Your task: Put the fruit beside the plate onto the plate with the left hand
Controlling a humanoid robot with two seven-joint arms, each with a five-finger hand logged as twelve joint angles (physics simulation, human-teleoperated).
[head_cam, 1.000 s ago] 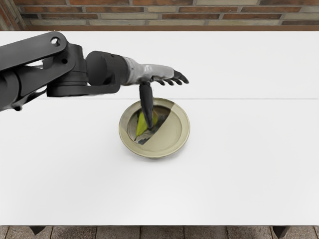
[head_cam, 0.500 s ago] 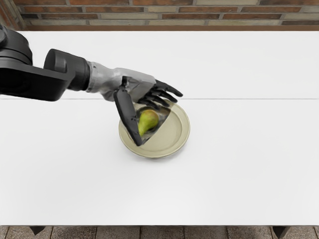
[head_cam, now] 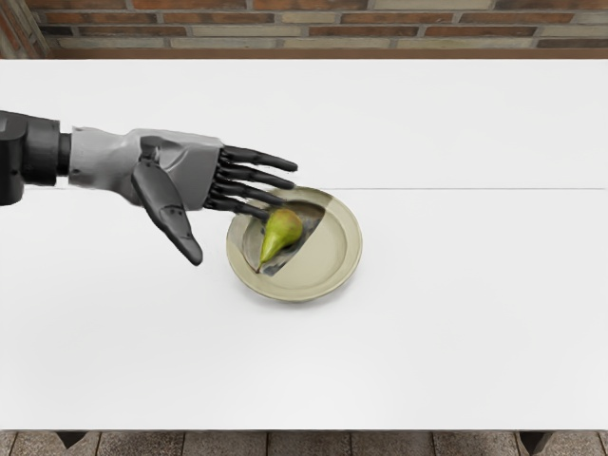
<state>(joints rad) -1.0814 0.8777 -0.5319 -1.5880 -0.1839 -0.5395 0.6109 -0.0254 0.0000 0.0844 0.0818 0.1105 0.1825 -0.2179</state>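
A green-yellow pear (head_cam: 279, 234) lies on its side on the left part of the round beige plate (head_cam: 328, 261), stem end pointing down-left. My left hand (head_cam: 233, 204) hovers just left of the plate, open, with its fingers (head_cam: 256, 178) spread toward the plate's far rim and the thumb pointing down over the table. It holds nothing and is clear of the pear. The right arm does not show.
The plate sits near the middle of a white table (head_cam: 456, 323). A brick wall (head_cam: 380, 28) runs behind the table's far edge. The left forearm (head_cam: 57, 157) comes in from the left edge.
The left hand has let go of the pear, spread its fingers and drawn back to the left off the plate. The pear now lies on the plate alone.
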